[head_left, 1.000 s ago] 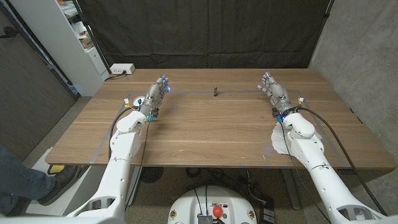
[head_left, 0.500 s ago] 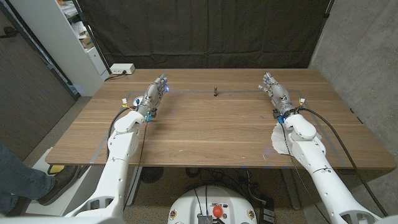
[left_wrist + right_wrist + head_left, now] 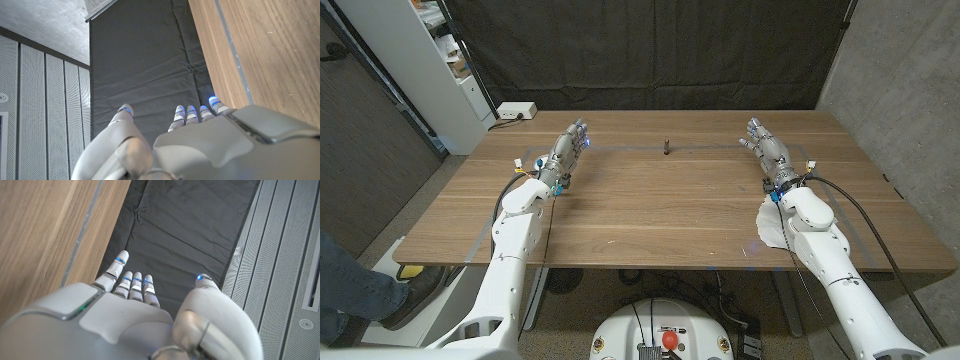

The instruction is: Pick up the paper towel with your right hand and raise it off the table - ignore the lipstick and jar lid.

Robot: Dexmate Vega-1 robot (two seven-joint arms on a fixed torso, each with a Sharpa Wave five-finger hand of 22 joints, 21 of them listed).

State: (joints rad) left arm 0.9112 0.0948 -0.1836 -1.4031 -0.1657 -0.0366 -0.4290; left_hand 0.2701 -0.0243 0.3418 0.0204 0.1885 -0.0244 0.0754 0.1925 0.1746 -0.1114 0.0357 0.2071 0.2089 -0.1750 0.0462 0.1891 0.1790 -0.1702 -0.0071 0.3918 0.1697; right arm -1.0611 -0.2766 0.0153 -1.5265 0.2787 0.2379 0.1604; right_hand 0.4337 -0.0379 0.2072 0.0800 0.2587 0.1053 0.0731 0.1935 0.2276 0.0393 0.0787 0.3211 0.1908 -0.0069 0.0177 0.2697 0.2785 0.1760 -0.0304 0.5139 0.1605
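White crumpled paper towel (image 3: 767,228) lies on the smooth wooden tabletop (image 3: 660,205); both robot hands, right (image 3: 767,152) and left (image 3: 567,150), hold nothing, fingers spread.

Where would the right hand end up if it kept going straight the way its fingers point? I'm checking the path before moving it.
The way looks free: the right hand points past the table's far edge toward the dark curtain.

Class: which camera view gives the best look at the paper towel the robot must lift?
The head view. There the paper towel lies at the table's near edge, partly hidden under the right arm. The wrist views look along each hand toward the dark curtain and give no look at the towel.
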